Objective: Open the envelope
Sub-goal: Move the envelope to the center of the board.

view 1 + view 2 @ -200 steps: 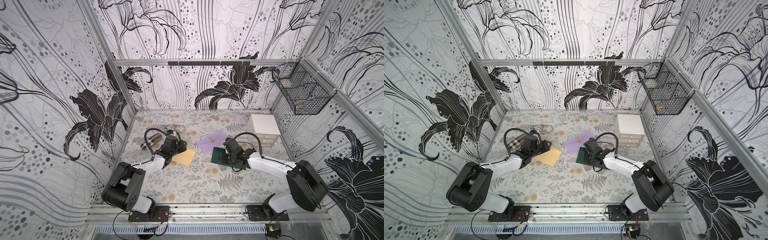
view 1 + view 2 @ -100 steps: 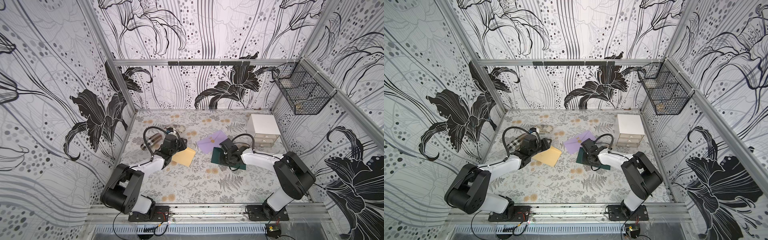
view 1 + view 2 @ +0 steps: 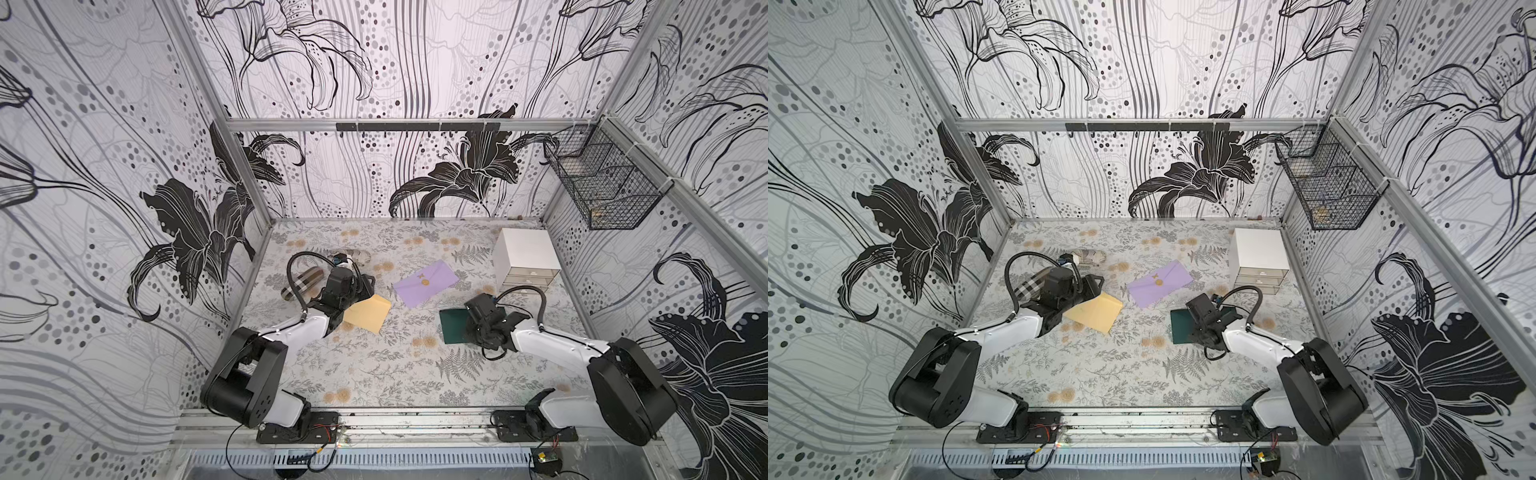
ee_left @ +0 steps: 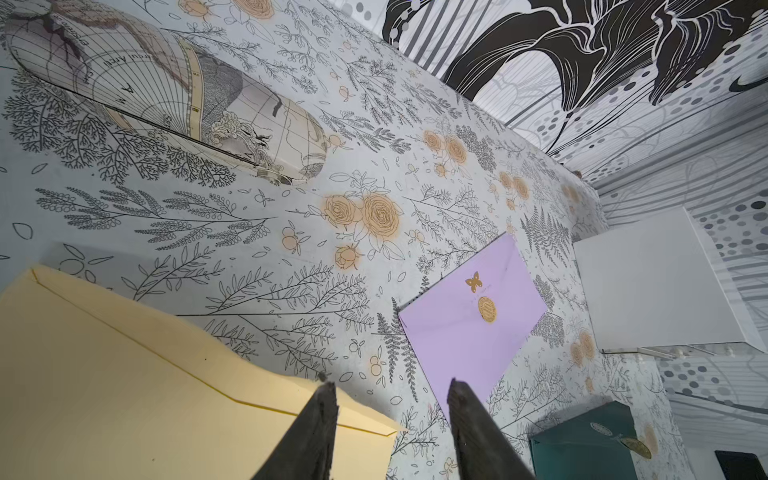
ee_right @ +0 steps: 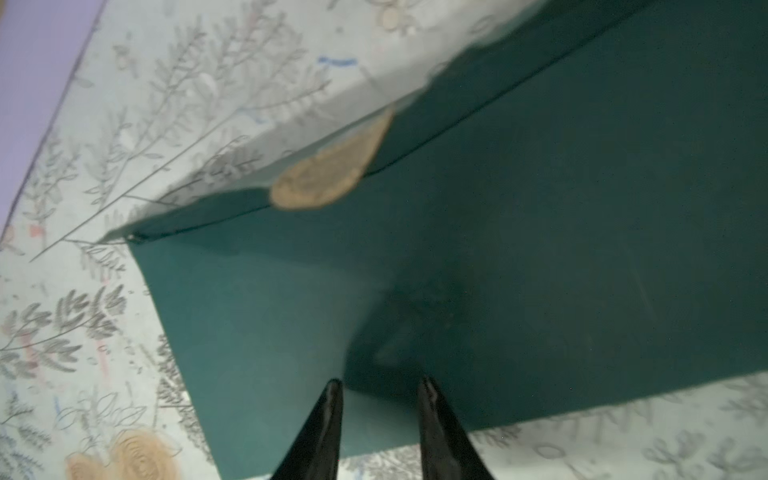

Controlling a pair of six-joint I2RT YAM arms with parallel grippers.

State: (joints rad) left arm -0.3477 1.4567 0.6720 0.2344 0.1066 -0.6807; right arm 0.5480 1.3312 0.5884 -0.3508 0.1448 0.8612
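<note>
Three envelopes lie on the floral table. The yellow envelope [image 3: 368, 318] [image 4: 124, 395] is at the left and the purple envelope [image 3: 426, 282] [image 4: 469, 328], with a gold seal, is further back. The dark green envelope [image 3: 453, 326] [image 5: 498, 270] is at the right. My left gripper [image 4: 390, 384] hangs open over the yellow envelope's corner and holds nothing. My right gripper [image 5: 380, 382] is open just above the green envelope's near edge, its jaws a small gap apart. A round gold seal [image 5: 332, 170] sits at the green flap's edge. Blur hides whether that flap is lifted.
A white drawer box [image 3: 525, 253] stands at the back right. A map-printed case [image 4: 166, 104] and a plaid case [image 3: 303, 280] lie behind my left arm. A wire basket [image 3: 602, 183] hangs on the right wall.
My right gripper's jaws have narrowed a little over the green envelope, and its arm has swung slightly right. The green envelope has shifted right; the left arm and the other envelopes have stayed where they were.
</note>
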